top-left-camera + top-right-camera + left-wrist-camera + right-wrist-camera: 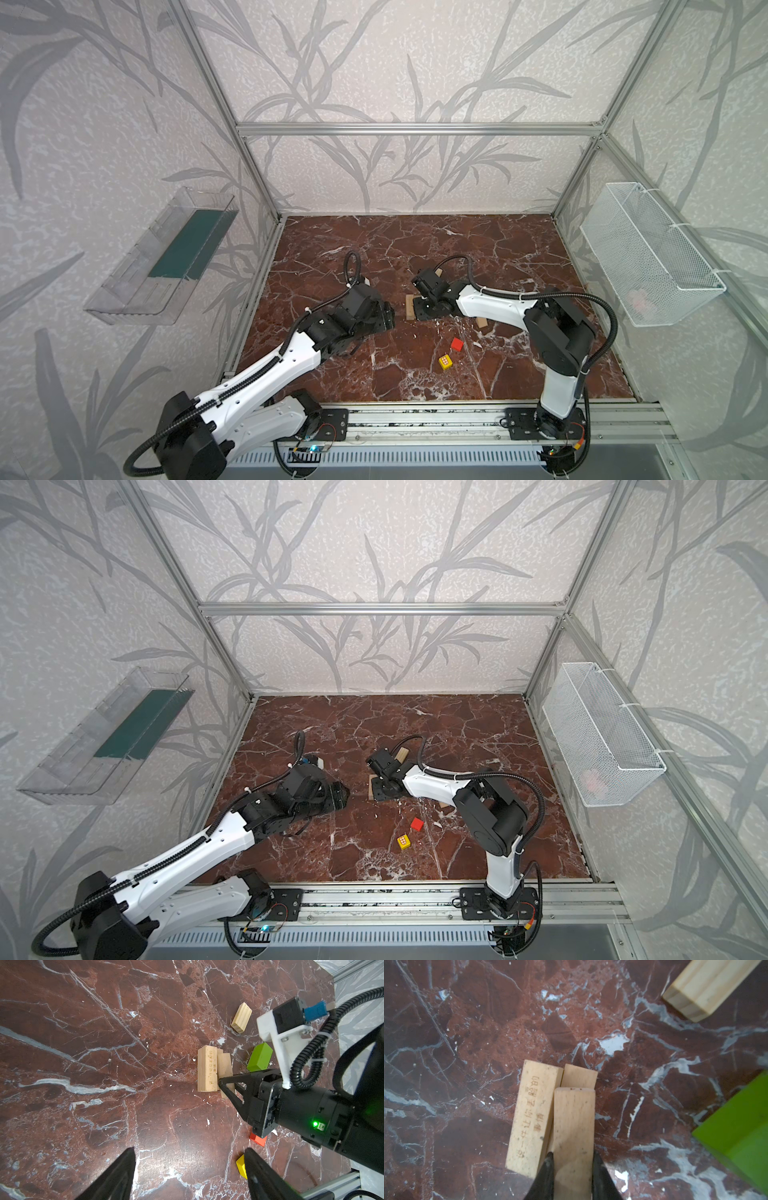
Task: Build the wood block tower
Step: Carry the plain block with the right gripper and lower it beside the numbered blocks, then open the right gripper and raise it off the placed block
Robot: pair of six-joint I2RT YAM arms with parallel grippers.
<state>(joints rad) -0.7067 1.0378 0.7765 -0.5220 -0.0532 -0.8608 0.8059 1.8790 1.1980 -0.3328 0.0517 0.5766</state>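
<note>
Two tan bars lie side by side on the marble table, an engraved bar (532, 1113) and a plain bar (580, 1075); both top views show them as one tan patch (410, 306). My right gripper (572, 1157) is shut on a third tan bar (573, 1136), held lengthwise over the plain one; contact cannot be told. A lime-green bar (259, 1056) and a loose tan bar (241, 1017) lie beyond. The red cube (457, 344) and yellow patterned cube (445, 361) sit nearer the front. My left gripper (189, 1149) hangs open and empty to the left of the bars.
Another tan block (482, 323) lies partly under the right arm. On the right wall hangs a white wire basket (602, 733), and on the left wall a clear plastic tray (104, 737). Aluminium frame posts edge the table.
</note>
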